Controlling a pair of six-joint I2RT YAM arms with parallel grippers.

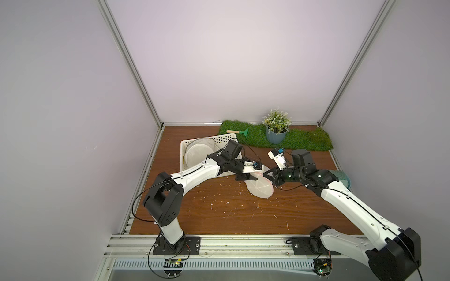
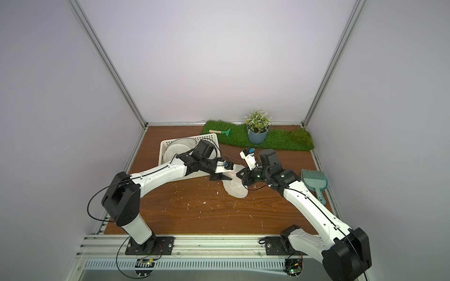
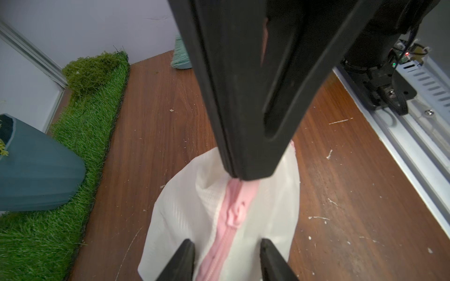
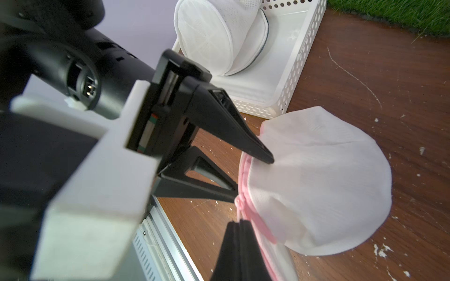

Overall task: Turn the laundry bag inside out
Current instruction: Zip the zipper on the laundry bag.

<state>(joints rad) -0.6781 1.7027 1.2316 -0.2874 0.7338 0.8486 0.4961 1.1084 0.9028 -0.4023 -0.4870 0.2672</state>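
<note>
right gripper [image 3: 243, 175] pinches laundry bag [image 4: 316, 182] zipper [image 3: 237, 209]; left gripper [image 3: 226, 245] seemingly straddles it

The left arm [image 1: 192, 176] and right arm [image 1: 348, 202] are reaching inward over the bench, wrists raised, grippers nearly meeting. The left gripper [image 3: 226, 244] is holding its jaws apart; the right gripper [image 4: 239, 223] is pinching the laundry bag [image 4: 316, 182].
</note>
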